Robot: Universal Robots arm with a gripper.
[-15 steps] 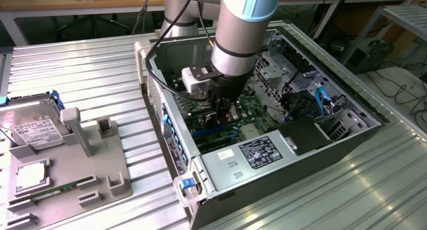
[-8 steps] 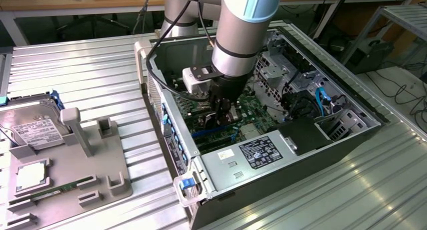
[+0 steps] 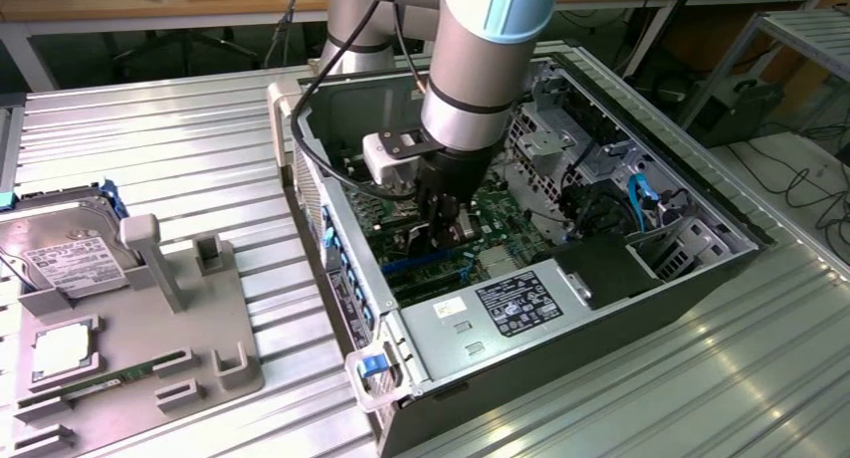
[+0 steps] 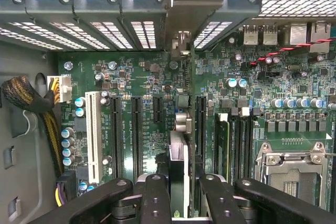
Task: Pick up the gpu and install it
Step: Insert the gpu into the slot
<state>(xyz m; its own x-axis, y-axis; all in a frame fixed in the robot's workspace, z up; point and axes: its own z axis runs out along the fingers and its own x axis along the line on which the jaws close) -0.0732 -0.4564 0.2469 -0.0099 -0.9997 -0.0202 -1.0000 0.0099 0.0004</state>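
My gripper (image 4: 185, 195) is down inside the open computer case (image 3: 691, 279), just above the green motherboard (image 4: 152, 114). It is shut on the gpu (image 4: 179, 161), which I see edge-on between the two black fingers (image 4: 157, 198). The card runs along the black expansion slots (image 4: 200, 129), and its silver end bracket (image 4: 181, 3) stands at the case's rear wall of slot openings. Whether the card's edge sits in a slot I cannot tell. In the exterior view the gripper (image 3: 447, 224) hangs over the board's middle, and the arm hides most of the card.
A white slot (image 4: 93, 135), a yellow-black cable bundle (image 4: 31, 103), memory slots and the processor socket (image 4: 294, 166) surround the card. Outside the case, on the exterior view's left, a grey fixture (image 3: 199, 329) holds a hard drive (image 3: 67, 254), a processor chip (image 3: 60, 350) and a memory stick (image 3: 113, 380).
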